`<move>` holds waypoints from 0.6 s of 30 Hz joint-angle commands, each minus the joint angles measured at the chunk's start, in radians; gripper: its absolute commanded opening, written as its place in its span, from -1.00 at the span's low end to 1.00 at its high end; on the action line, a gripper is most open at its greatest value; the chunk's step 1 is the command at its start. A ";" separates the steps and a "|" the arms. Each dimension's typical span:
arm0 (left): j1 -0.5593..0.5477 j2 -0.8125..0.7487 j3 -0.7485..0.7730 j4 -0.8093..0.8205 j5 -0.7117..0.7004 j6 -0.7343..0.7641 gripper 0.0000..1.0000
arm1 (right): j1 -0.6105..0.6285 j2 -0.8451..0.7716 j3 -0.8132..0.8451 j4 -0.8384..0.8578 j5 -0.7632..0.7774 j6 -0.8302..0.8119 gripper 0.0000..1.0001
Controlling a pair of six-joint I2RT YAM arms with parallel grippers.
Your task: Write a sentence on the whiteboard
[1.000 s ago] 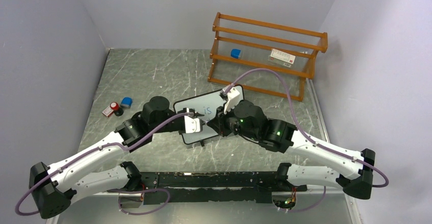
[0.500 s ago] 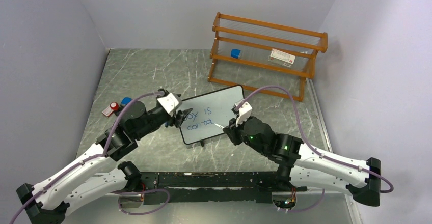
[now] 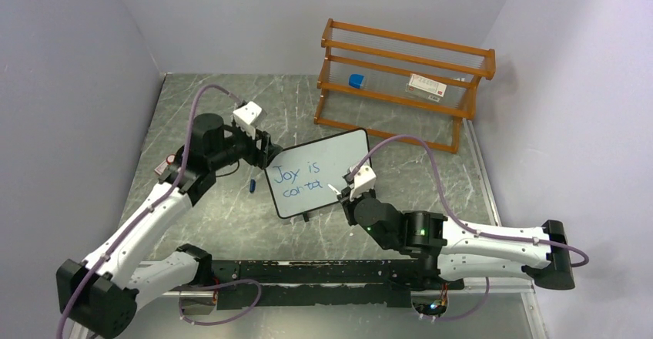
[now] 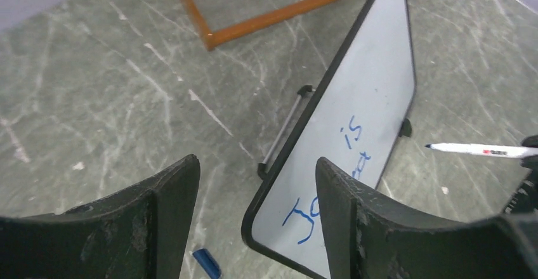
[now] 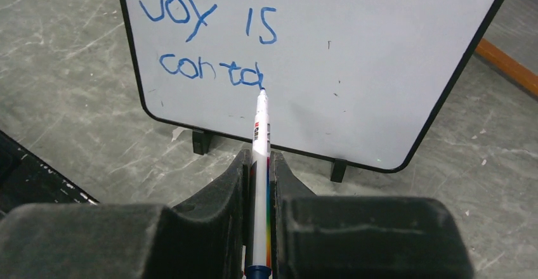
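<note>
**While right gripper holds marker just off whiteboard, left gripper stands open beside it**

- Table point(image 3: 231, 108): grey marbled top, everything sits on it.
- Rack point(image 3: 408, 44): orange wood, far right of the table, behind the whiteboard and clear of it. A blue item point(image 3: 356, 81) and a white labelled box point(image 3: 427, 85) sit on it.
- Whiteboard point(image 5: 355, 70): mid-table, propped at a tilt on its black feet, between the two arms.
- Left gripper point(image 4: 254, 165): just beside the board's upper-left corner, fingers apart with nothing between them. Can't tell if it touches the frame.
- Right gripper point(image 5: 260, 165): at the board's near side, fingers together and clamped on the marker.
- Marker point(image 5: 261, 139): white barrel pointing at the board, blue tip just off the surface at the end of the second line.
- Sentence point(image 5: 174, 9): blue handwriting on the board's left half. Top line reads "Joy is", second line reads "conta" so far.
- Small blue cap point(image 3: 252, 186): loose on the table just left of the board, below the left gripper.
</note>
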 commanded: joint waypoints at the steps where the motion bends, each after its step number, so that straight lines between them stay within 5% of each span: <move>1: 0.051 0.082 0.091 -0.026 0.281 0.000 0.39 | 0.024 0.007 -0.002 0.006 0.104 0.043 -1.00; 7: 0.074 0.260 0.201 -0.099 0.466 0.066 0.29 | 0.030 0.028 0.002 0.000 0.114 0.057 -1.00; 18: 0.072 0.474 0.303 -0.199 0.593 0.136 0.04 | 0.053 0.071 -0.013 0.055 0.184 0.043 -1.00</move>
